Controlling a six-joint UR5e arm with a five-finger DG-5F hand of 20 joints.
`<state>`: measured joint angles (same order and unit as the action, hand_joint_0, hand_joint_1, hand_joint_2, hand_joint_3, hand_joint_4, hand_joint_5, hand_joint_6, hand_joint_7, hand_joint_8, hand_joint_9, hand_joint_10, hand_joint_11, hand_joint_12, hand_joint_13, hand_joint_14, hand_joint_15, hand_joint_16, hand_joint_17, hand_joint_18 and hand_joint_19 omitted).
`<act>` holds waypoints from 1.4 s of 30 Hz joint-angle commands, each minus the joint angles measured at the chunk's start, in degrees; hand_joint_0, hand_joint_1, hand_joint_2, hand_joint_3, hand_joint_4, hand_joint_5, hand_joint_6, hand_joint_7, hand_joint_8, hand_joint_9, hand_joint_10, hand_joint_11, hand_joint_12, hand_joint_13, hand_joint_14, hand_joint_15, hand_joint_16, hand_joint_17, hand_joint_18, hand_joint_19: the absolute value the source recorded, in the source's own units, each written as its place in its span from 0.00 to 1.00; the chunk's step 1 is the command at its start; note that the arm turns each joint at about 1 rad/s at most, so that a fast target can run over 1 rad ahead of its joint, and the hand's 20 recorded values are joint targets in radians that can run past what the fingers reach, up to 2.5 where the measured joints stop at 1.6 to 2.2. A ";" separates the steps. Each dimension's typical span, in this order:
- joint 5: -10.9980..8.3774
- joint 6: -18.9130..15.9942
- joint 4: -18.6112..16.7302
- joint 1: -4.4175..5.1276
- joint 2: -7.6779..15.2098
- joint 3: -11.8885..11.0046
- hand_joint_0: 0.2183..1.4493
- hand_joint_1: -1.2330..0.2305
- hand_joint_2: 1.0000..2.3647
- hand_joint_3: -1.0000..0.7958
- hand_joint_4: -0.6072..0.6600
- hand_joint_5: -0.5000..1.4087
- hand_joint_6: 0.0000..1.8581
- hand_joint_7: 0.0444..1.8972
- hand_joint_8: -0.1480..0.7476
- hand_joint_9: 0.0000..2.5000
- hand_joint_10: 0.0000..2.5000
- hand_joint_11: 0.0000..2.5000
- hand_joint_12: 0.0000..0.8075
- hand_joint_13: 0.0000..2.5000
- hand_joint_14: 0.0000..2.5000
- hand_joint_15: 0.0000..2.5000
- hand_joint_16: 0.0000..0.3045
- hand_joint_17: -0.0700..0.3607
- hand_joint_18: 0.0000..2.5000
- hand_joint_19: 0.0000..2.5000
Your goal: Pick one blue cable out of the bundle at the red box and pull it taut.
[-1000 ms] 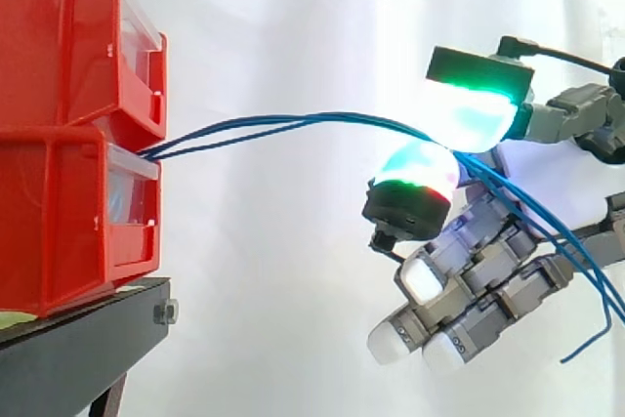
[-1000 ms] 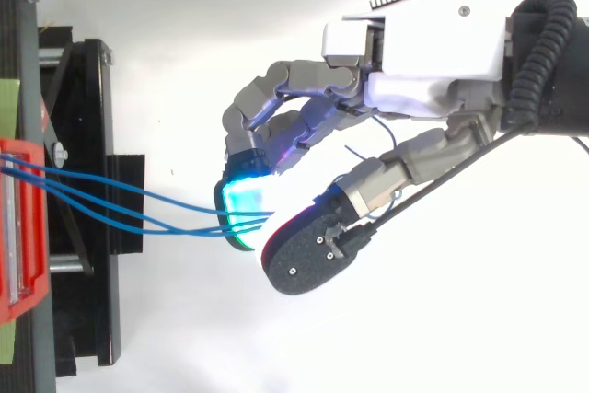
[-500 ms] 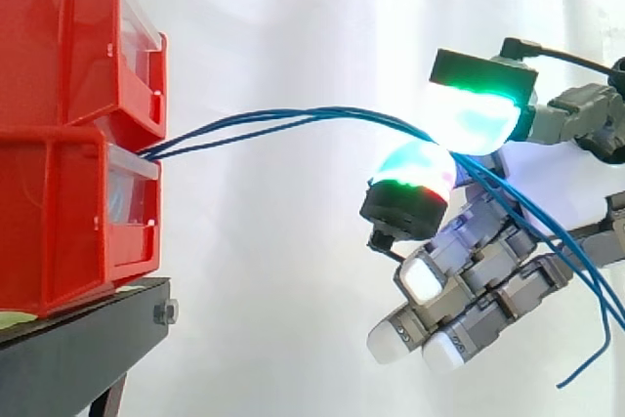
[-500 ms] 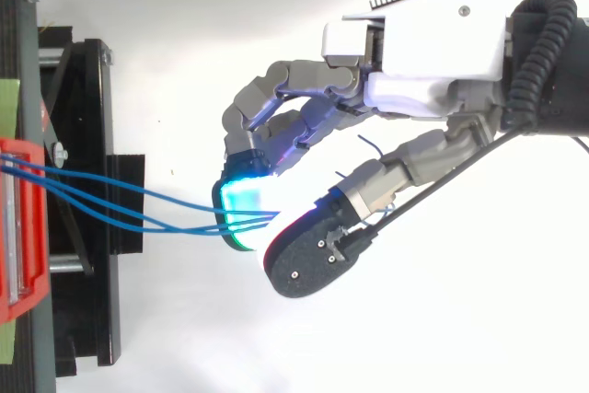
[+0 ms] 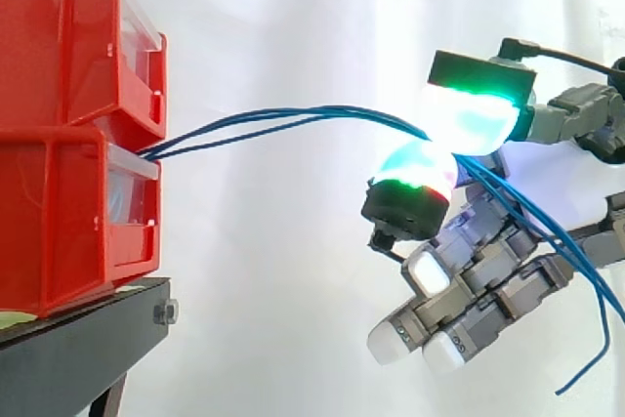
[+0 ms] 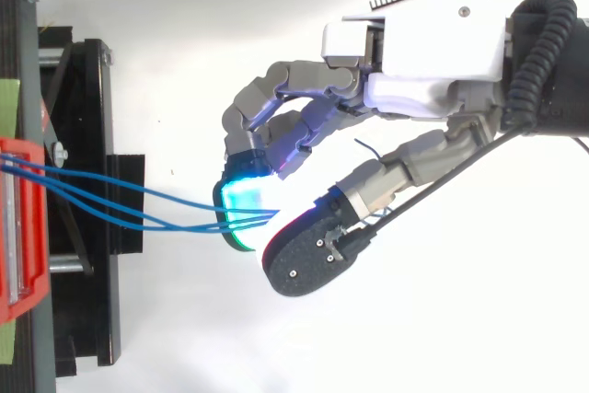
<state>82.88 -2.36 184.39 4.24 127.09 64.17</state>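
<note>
The hand [image 5: 508, 271] comes in from the right of the side view and pinches the blue cables [image 5: 293, 116] between two glowing pads: an upper pad [image 5: 471, 116] lit green and cyan, and a lower pad [image 5: 418, 169] lit green over a red edge, the two pressed together on the strands. Its other fingers are curled below, with white tips, and hold nothing. In the top view three blue cables [image 6: 156, 204] can be counted, running side by side and closing together where they enter the pinch; all three seem to pass between the pads. Past the pinch, their loose ends hang down in front of the curled fingers toward the right edge of the side view. From the hand the strands run left in a shallow upward arc, not in a straight line, to the two stacked bins. They enter at the front where the upper red bin [image 5: 68, 36] sits on the lower red bin [image 5: 59, 212]. Both bins rest on one black stand [image 5: 78, 349]. Behind everything hangs the white curtain [image 5: 293, 7].
</note>
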 commanded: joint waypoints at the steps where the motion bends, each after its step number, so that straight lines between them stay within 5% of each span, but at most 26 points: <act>1: 0.00 -0.01 0.00 -0.03 0.00 -0.01 0.31 0.39 0.00 0.32 0.39 0.19 0.49 0.56 0.46 0.33 0.00 0.22 0.42 0.14 0.00 0.06 0.16 0.42 0.12 0.10; 6: 0.00 -0.01 0.09 -0.03 0.00 -0.01 0.30 0.39 0.00 0.28 0.40 0.20 0.48 0.56 0.46 0.32 0.00 0.22 0.43 0.14 0.00 0.06 0.16 0.42 0.12 0.09; 17: 0.00 -0.01 0.00 -0.03 0.00 0.08 0.18 0.21 0.00 0.28 0.45 0.19 0.46 0.52 0.48 0.30 0.00 0.21 0.47 0.13 0.00 0.05 0.19 0.46 0.14 0.08; 24: 0.00 -0.01 0.00 -0.03 0.00 -0.01 0.13 0.28 0.00 0.28 0.45 0.20 0.44 0.46 0.50 0.30 0.00 0.19 0.51 0.13 0.00 0.05 0.21 0.50 0.15 0.08; 32: 0.00 -0.01 0.00 -0.03 0.00 -0.01 0.29 0.33 0.00 0.32 0.39 0.20 0.42 0.55 0.44 0.30 0.00 0.20 0.43 0.12 0.00 0.05 0.16 0.42 0.11 0.09; 42: -0.18 0.08 0.00 -0.03 0.00 -0.01 0.30 0.29 0.01 0.43 0.41 0.20 0.45 0.55 0.47 0.30 0.00 0.20 0.43 0.13 0.00 0.05 0.17 0.43 0.13 0.09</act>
<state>82.82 -2.32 184.39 4.22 127.09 64.16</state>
